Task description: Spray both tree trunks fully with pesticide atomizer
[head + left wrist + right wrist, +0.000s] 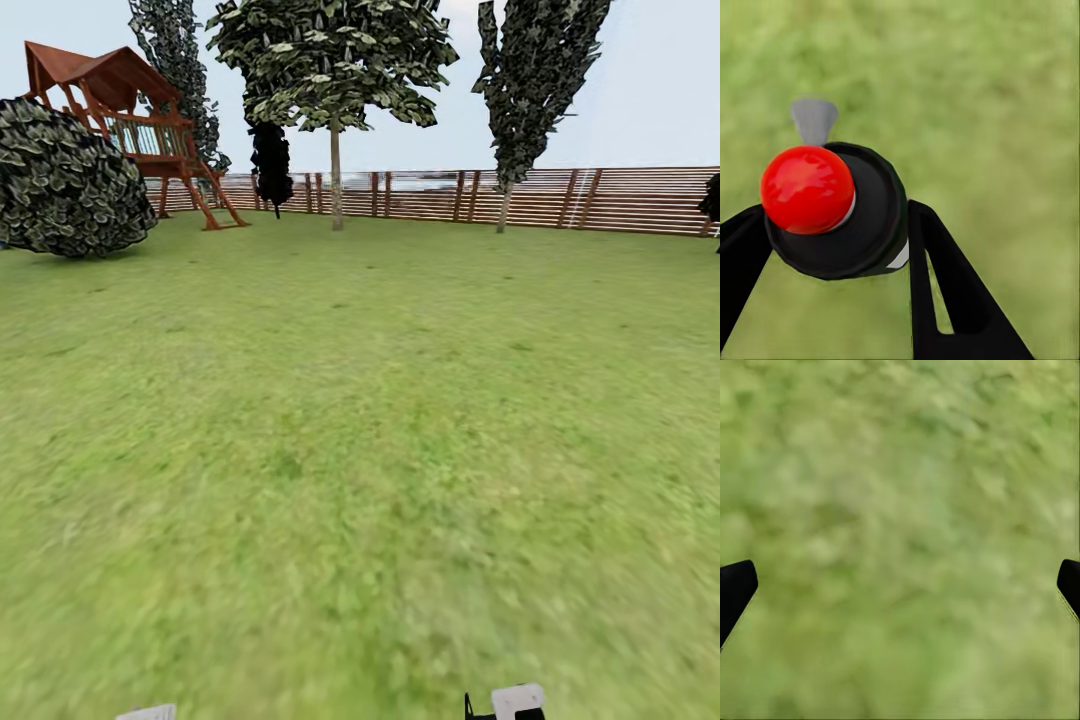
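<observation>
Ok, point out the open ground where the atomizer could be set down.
Free: the wide lawn ahead, running to the fence. Crowded at the far edge: round bush and playhouse at far left, tree trunks by the fence. The left tool holds the pesticide atomizer.

Left gripper (832, 247) — matte black, tapering fingers, one slotted. Right gripper (900, 589) — black fingertips at frame edges. Head view, bottom edge: pale blocks, probably arm housings.
</observation>
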Controlling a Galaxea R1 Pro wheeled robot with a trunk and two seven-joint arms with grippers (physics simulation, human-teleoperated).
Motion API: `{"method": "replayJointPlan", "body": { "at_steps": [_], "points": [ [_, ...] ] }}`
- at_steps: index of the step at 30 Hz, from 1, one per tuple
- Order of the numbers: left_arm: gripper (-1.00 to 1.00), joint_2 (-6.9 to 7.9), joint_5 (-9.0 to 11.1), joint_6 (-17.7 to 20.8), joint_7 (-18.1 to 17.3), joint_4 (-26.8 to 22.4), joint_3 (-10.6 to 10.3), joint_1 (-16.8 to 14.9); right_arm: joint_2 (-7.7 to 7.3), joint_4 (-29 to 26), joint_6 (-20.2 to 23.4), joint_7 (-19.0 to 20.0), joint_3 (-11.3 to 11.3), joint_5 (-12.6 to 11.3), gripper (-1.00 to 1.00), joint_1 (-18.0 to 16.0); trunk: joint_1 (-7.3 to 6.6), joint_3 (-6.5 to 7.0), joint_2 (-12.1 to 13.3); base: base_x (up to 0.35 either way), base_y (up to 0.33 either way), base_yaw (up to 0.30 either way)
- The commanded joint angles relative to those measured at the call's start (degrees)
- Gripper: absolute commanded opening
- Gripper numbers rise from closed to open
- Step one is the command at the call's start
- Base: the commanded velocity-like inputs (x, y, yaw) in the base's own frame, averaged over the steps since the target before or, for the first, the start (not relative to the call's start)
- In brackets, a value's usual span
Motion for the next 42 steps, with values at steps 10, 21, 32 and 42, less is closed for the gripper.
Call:
{"method": "replayJointPlan", "body": {
  "at_steps": [10,21,32,42],
  "points": [
    [-1.0,0.0,0.1,0.0,0.0,0.0,0.0,0.0,0.0,0.0,0.0,0.0,0.0,0.0,1.0,0.0,0.0,0.0,0.0,0.338,0.0,0.0],
    [-1.0,0.0,0.1,0.0,0.0,0.0,0.0,0.0,0.0,0.0,0.0,0.0,0.0,0.0,1.0,0.0,0.0,0.0,0.0,0.338,0.0,0.0],
    [-1.0,0.0,0.0,0.0,-0.1,0.0,0.0,0.0,0.0,0.0,0.0,0.0,0.0,0.0,1.0,0.0,0.0,0.0,0.0,0.338,0.0,0.0],
    [-1.0,0.0,-0.1,0.0,-0.1,0.0,0.0,0.0,0.0,0.0,0.0,0.0,0.0,0.0,1.0,0.0,0.0,0.0,0.0,0.338,0.0,0.0]
  ]
}}
